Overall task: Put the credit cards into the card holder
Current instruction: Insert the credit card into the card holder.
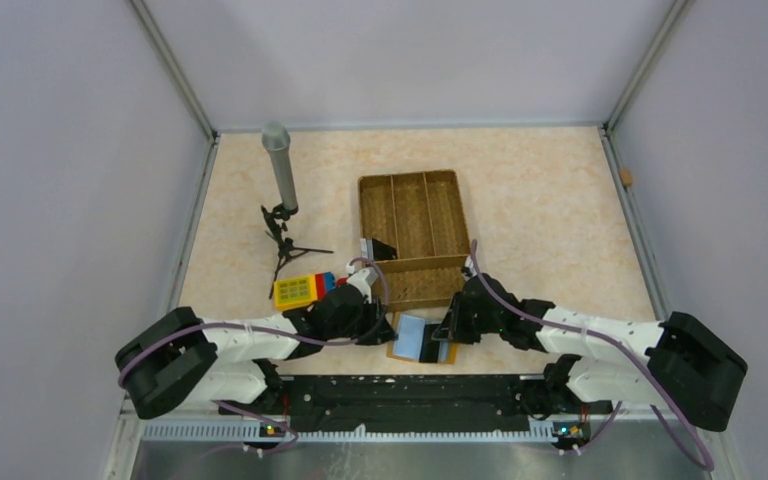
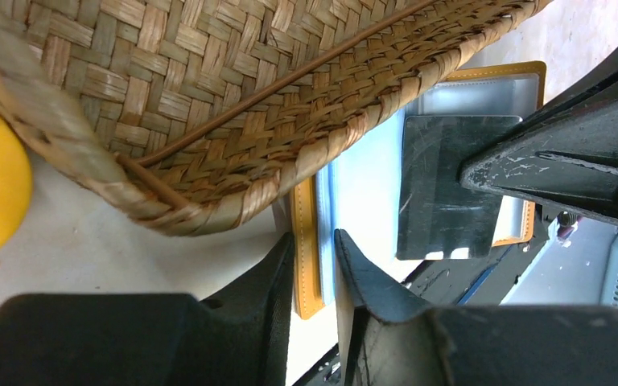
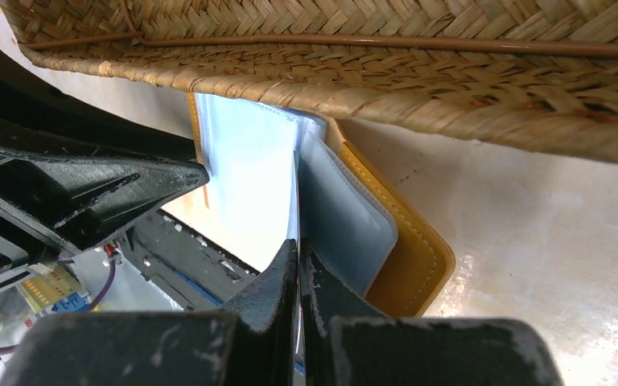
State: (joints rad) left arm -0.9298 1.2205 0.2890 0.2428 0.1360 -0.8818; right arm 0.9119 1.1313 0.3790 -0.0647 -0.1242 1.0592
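Looking down, finds the flat tan card holder (image 1: 412,338) open, pale blue inside, just beside the woven tray (image 1: 408,177), between left gripper (image 1: 388,333) and right gripper (image 1: 445,338), both reaching low and inward. From the left wrist, shows left gripper narrow astride the holder's stitched edge, grip unclear, with a glossy dark card (image 2: 451,185) beyond. From the right wrist, shows right gripper pinched tight on that card, edge-on.

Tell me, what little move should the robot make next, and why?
Probably close the left fingers firmly on the tan edge of the card holder, which sits between them; whether they pinch it yet is unclear. The right fingers are shut on a dark card above the holder's open blue inside, so steadying the holder should come before sliding that card in.
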